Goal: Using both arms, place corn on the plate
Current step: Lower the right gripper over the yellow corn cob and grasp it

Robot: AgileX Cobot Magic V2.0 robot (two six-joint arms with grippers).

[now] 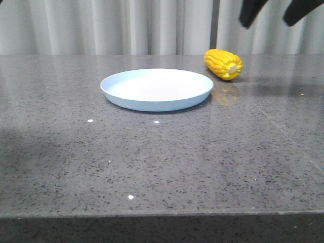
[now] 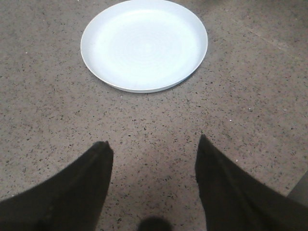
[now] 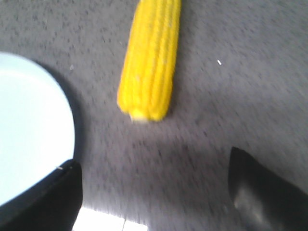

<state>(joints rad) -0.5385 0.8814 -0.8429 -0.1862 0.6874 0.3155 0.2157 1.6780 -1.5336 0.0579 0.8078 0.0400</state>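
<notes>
While the corn [image 1: 223, 64] lies on the table just beside the plate [image 1: 156, 89], untouched, the right gripper [image 1: 276, 12] is held spread above and short of it. The cob's long axis is seen pointing toward that gripper, stub end nearest; the left gripper [image 2: 154, 149], also spread, is farther off.

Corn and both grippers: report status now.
Left gripper open, empty, short of the plate. Right gripper open, empty, above the table. Corn on table beside plate, untouched. Nothing in the way.
</notes>
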